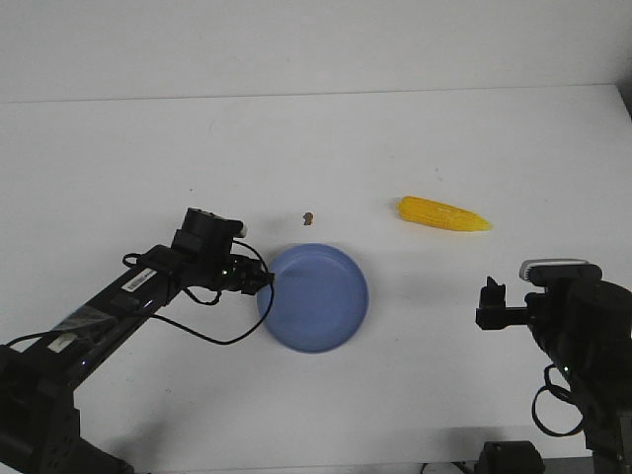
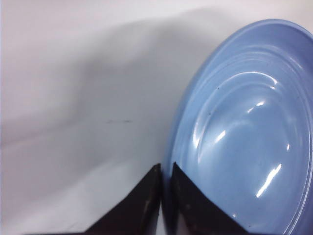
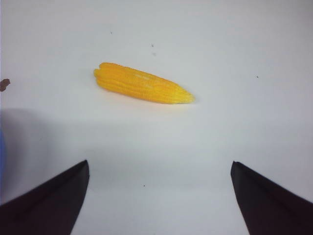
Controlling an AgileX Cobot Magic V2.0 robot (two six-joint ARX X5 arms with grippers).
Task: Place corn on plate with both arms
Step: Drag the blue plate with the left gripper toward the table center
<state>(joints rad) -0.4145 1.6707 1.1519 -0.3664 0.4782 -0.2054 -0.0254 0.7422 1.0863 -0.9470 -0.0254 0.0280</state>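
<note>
The yellow, tapered corn point(image 1: 443, 213) lies right of centre on the white table point(image 1: 415, 128), apart from the blue plate point(image 1: 314, 297). Left gripper point(image 2: 162, 188) pinches the plate's rim; right gripper point(image 3: 159, 188) gapes wide. A brown speck point(image 1: 308, 216) lies above the plate.

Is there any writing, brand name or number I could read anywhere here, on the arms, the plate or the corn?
No text here can be read.
Left arm: small white stickers with dark marks, too small and blurred to read.
Plate: plain blue, no print or mark.
Corn: no label.
Right arm: no writing shows on its pale wrist cap.
</note>
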